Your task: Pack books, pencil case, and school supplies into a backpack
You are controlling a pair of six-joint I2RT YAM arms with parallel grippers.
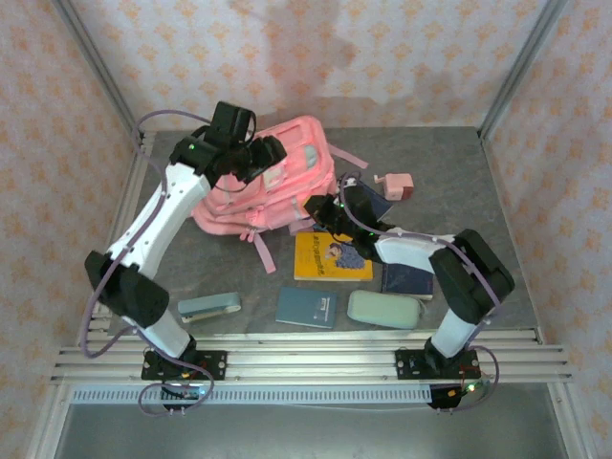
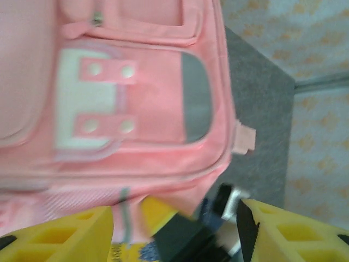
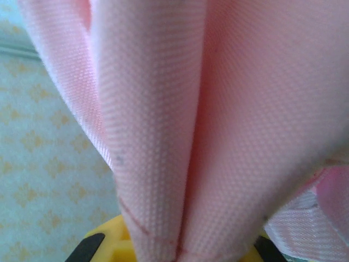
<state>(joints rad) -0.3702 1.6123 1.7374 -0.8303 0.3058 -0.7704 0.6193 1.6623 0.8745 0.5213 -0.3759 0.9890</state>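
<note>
The pink backpack [image 1: 287, 182] lies at the back middle of the table. My left gripper [image 1: 256, 158] hovers over its front pockets; in the left wrist view that gripper [image 2: 174, 232] is open, with the backpack [image 2: 136, 109] just beyond its yellow fingers [image 2: 283, 229]. My right gripper [image 1: 325, 212] sits at the backpack's near right edge. In the right wrist view this gripper [image 3: 180, 252] is shut on a fold of the backpack's pink fabric [image 3: 180, 136]. On the table lie a yellow book [image 1: 330, 256], two navy books [image 1: 406, 279] [image 1: 368, 203], a teal notebook [image 1: 306, 307], the mint pencil case [image 1: 382, 309], a blue-grey stapler [image 1: 208, 307] and a pink sharpener [image 1: 397, 185].
A pink strap [image 1: 262, 251] trails from the backpack toward the yellow book. Metal frame posts [image 1: 100, 86] and patterned walls close in the grey table [image 1: 478, 191] on three sides. A rail [image 1: 306, 359] runs along the near edge.
</note>
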